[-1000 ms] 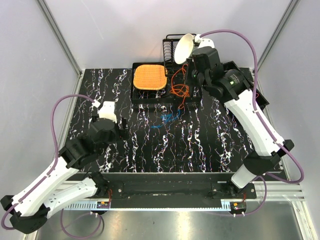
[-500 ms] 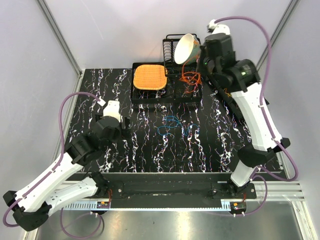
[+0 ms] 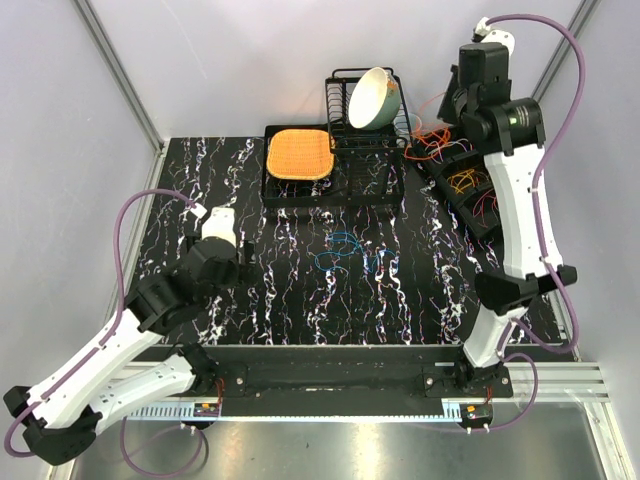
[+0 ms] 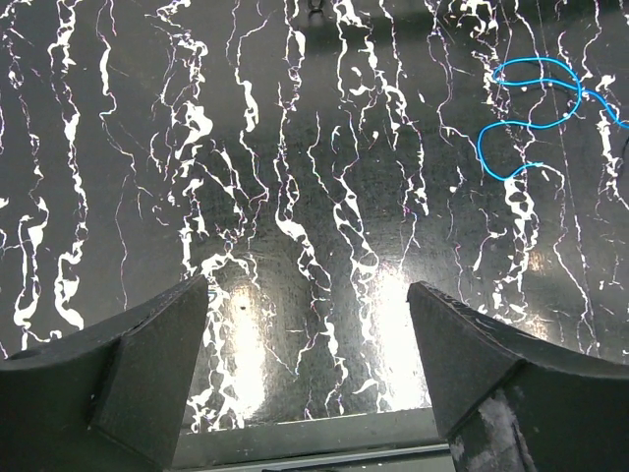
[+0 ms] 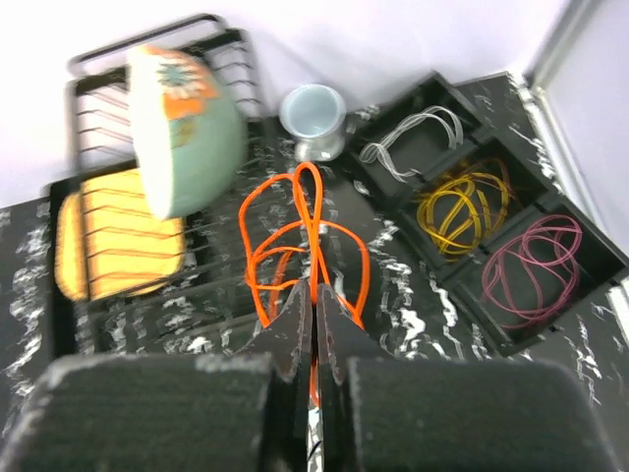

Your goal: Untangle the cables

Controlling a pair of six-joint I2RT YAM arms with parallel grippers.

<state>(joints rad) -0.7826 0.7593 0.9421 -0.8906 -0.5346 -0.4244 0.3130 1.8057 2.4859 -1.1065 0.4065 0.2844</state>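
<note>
The left gripper (image 4: 307,295) has two broad, wedge-shaped black fingers (image 4: 118,379) with a grainy matt surface. The right gripper (image 5: 314,295) has narrow black fingers (image 5: 293,329) in front of a blurred dark grey body (image 5: 177,413). Behind each tool, the left arm (image 3: 100,352) and the right arm (image 3: 522,200) have white shells on the long links and black housings at the joints. A lavender hose (image 3: 122,262) leaves the white wrist block (image 3: 216,222) just behind the left tool. A second hose (image 3: 535,16) leaves a white plug (image 3: 495,30) behind the right one.
</note>
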